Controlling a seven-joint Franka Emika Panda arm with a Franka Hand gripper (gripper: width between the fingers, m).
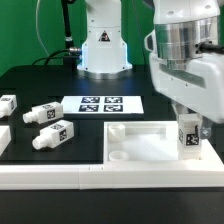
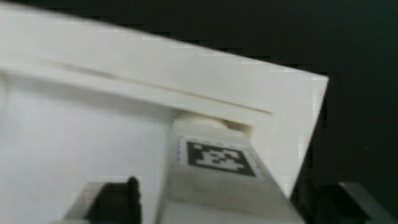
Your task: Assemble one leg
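One leg (image 1: 187, 138), a small white post with a black-and-white tag, stands upright at the corner of the large white square panel (image 1: 140, 135) on the exterior view's right. My gripper (image 1: 187, 118) comes down from above and is partly open around it. In the wrist view the leg (image 2: 217, 160) sits between my two dark fingers (image 2: 118, 200), its far end against the panel's corner (image 2: 107, 110). The picture's bottom edge cuts off the leg's near end. Three more legs (image 1: 52, 133) lie loose on the exterior view's left.
The marker board (image 1: 103, 103) lies behind the panel. A white rail (image 1: 90, 180) runs along the table's front edge. The robot base (image 1: 100, 45) stands at the back. Another white part (image 1: 3, 138) shows at the left edge.
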